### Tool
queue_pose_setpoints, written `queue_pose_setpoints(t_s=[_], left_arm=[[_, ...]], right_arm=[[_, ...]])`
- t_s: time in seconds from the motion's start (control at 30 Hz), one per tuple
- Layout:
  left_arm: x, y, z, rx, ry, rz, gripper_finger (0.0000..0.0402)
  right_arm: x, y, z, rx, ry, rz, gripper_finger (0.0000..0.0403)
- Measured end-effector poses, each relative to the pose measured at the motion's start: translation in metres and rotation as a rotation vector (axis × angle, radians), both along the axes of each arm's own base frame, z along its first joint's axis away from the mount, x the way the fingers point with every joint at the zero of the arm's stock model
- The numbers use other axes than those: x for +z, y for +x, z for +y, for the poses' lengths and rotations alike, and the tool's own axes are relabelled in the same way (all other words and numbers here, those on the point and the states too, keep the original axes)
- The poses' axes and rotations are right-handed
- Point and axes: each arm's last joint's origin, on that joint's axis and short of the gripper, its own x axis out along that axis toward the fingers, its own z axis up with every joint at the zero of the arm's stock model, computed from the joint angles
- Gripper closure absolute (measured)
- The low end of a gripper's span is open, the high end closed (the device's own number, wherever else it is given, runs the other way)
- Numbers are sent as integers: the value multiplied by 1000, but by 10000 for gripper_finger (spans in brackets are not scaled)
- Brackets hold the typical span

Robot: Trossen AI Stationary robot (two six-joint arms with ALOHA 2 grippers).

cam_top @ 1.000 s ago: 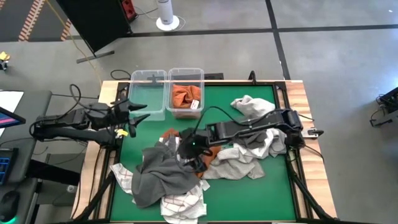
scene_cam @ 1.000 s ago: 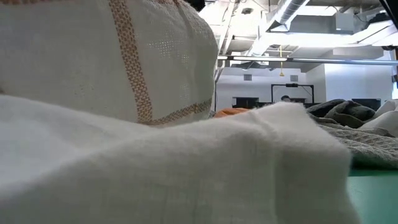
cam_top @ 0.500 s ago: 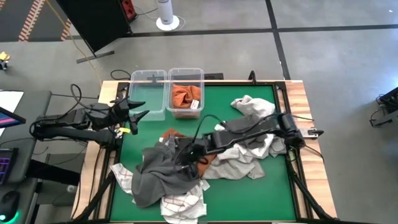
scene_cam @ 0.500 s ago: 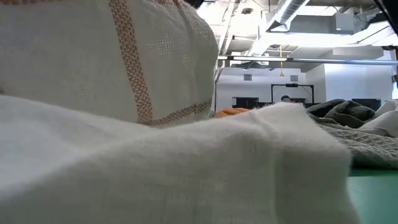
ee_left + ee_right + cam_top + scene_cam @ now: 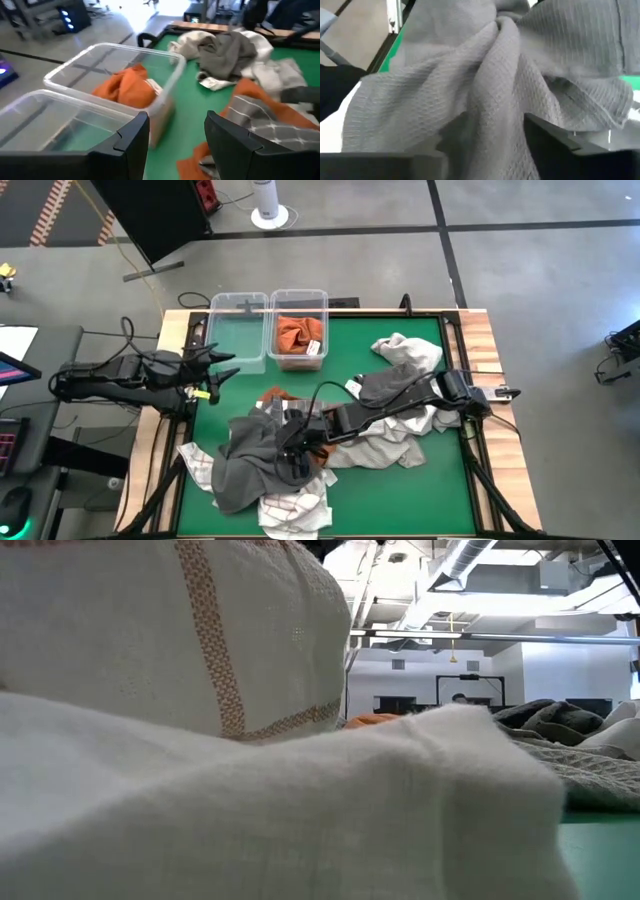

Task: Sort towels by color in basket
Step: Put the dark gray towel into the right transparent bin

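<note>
While the dark grey towel lies heaped toward seven o'clock on the green counter, the right claw is pressed down into its folds. In the right wrist view a ridge of this towel is seen bunched between the claw's two fingers, which stand partly apart around the fold; a firm grip cannot be confirmed. The cloth is judged soft, light and limp, likely to drape and drag its neighbours, so a raised ridge near the middle of the heap is judged the best place to be pinched. A rust-orange towel already rests in the right clear bin at twelve o'clock; the left clear bin appears bare. The left claw hangs open and empty at nine o'clock beside the bins. Compared with a second ago, the right claw has been carried from the pile's centre toward seven o'clock and has narrowed.
</note>
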Motion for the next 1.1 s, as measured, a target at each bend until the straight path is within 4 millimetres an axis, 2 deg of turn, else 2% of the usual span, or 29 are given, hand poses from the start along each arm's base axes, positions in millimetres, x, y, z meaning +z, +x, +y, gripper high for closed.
queue_pose_setpoints(t_s=[0.13, 0.3, 0.37, 0.47, 0.67, 0.83, 1.1], left_arm=[[-3, -1, -2, -22, -12, 25, 221], [-4, -1, -4, -41, -14, 37, 221], [-4, -1, -4, -44, -13, 38, 221], [-4, -1, -4, -47, -8, 39, 221], [-3, -1, -4, -55, 17, 43, 221], [-2, -1, -4, -48, 42, 41, 221], [9, 2, -4, -54, 169, -20, 221]], right_arm=[[-7, 2, 1, -18, 51, 30, 290], [-23, -2, 0, -26, 40, 133, 370], [-24, -2, -3, -38, 41, 147, 388], [-16, -4, -9, -70, 33, 141, 384], [35, -13, -28, -144, -72, 113, 386], [92, -29, -44, -214, -181, 26, 388], [174, -55, -100, -392, -338, -218, 388]])
